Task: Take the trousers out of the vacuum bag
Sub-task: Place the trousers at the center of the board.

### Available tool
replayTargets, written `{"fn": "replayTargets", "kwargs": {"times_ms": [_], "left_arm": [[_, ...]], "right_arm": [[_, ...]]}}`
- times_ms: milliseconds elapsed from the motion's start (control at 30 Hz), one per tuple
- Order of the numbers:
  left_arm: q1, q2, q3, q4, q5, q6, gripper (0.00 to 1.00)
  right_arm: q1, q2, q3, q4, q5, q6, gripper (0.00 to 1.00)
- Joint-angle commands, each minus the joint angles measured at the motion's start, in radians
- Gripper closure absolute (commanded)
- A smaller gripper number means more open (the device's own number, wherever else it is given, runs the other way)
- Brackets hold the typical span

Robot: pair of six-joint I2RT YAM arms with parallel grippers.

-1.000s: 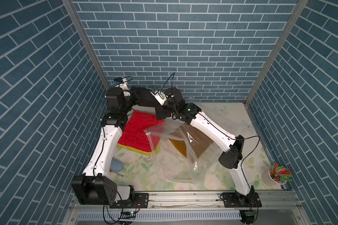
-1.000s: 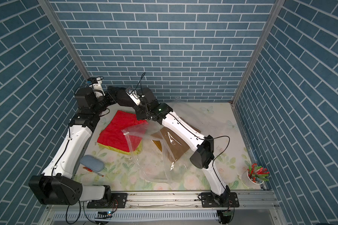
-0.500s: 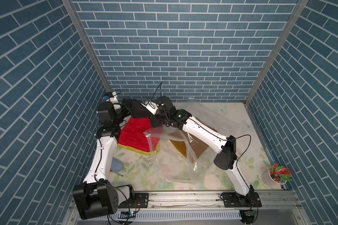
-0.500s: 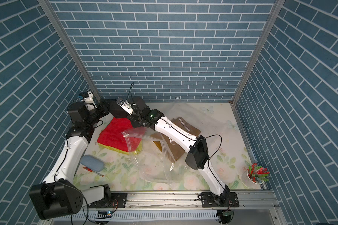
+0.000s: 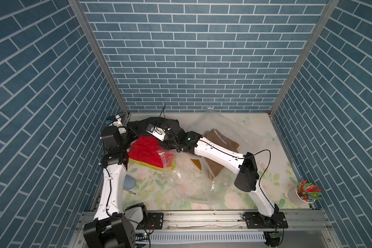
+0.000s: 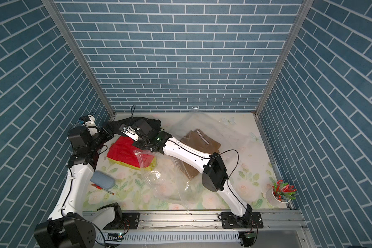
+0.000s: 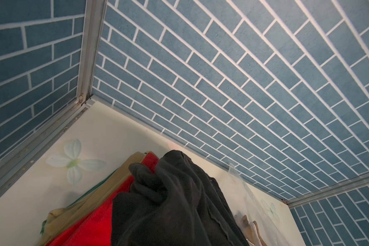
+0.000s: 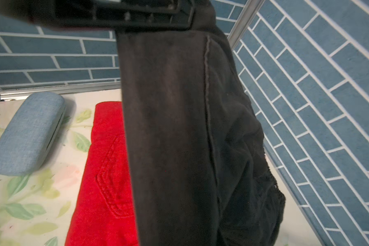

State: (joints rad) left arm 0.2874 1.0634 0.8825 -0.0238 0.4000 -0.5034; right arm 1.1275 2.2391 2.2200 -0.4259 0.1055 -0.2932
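A: Item, black trousers (image 5: 157, 125). Location?
B: Lifted over the red trousers (image 5: 146, 153), both outside the vacuum bag (image 5: 187, 182).
A: Holders?
B: Left gripper (image 5: 135, 134) closed tight on the black cloth at one end. Right gripper (image 5: 159, 128) grips the same cloth.
A: Other stock?
B: Brown trousers (image 5: 221, 141) lie under the bag's clear film, beyond the red pair. Yellow trousers (image 6: 125, 163) edge out beneath the red.

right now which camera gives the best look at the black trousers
The right wrist view: the black trousers fill it, hanging with a seam visible. The left wrist view shows them bunched over red cloth. In both top views they are a dark heap largely behind the arms.
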Motion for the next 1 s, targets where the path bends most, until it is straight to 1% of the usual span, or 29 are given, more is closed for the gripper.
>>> {"fn": "replayTargets", "kwargs": {"times_ms": [0,67,133,233,333,400,533,567,600,633,700,733,833,867,900,967], "left_arm": [[0.059,-0.004,-0.034,0.010,-0.165,0.024,1.00],[0.070,-0.014,-0.068,0.009,-0.176,0.006,1.00],[0.081,-0.022,-0.090,0.007,-0.184,-0.006,0.99],[0.090,-0.017,-0.109,-0.008,-0.192,-0.019,0.94],[0.092,-0.014,-0.141,-0.012,-0.180,-0.038,0.86],[0.092,-0.022,-0.166,0.000,-0.162,-0.054,0.77],[0.093,-0.027,-0.180,-0.010,-0.171,-0.061,0.70],[0.093,-0.026,-0.179,-0.016,-0.177,-0.064,0.65],[0.094,-0.023,-0.178,-0.017,-0.181,-0.064,0.61],[0.094,-0.022,-0.178,-0.016,-0.185,-0.064,0.60],[0.095,-0.012,-0.173,-0.013,-0.177,-0.066,0.51],[0.096,-0.007,-0.166,-0.016,-0.172,-0.067,0.43],[0.097,-0.002,-0.145,-0.023,-0.157,-0.066,0.14],[0.096,-0.003,-0.134,-0.030,-0.154,-0.063,0.06],[0.097,-0.006,-0.124,-0.040,-0.154,-0.060,0.01],[0.097,-0.009,-0.092,-0.071,-0.154,-0.046,0.00]], "right_arm": [[0.008,-0.103,-0.034,-0.032,-0.081,0.034,1.00],[0.014,-0.111,-0.061,-0.036,-0.114,0.048,0.99],[0.019,-0.120,-0.093,-0.031,-0.138,0.062,0.96],[0.023,-0.139,-0.150,-0.002,-0.172,0.087,0.89],[0.023,-0.168,-0.209,0.029,-0.175,0.107,0.83],[0.022,-0.195,-0.246,0.047,-0.175,0.120,0.77],[0.017,-0.262,-0.321,0.079,-0.249,0.164,0.59],[0.017,-0.279,-0.337,0.082,-0.269,0.175,0.53],[0.015,-0.293,-0.350,0.085,-0.286,0.183,0.50],[0.015,-0.312,-0.367,0.087,-0.297,0.192,0.47],[0.015,-0.351,-0.409,0.101,-0.310,0.208,0.41],[0.015,-0.376,-0.440,0.114,-0.310,0.217,0.40],[0.011,-0.454,-0.529,0.150,-0.311,0.239,0.32],[0.009,-0.481,-0.555,0.155,-0.314,0.245,0.30],[0.009,-0.504,-0.575,0.159,-0.312,0.250,0.28],[0.011,-0.557,-0.635,0.167,-0.281,0.268,0.25]]}}
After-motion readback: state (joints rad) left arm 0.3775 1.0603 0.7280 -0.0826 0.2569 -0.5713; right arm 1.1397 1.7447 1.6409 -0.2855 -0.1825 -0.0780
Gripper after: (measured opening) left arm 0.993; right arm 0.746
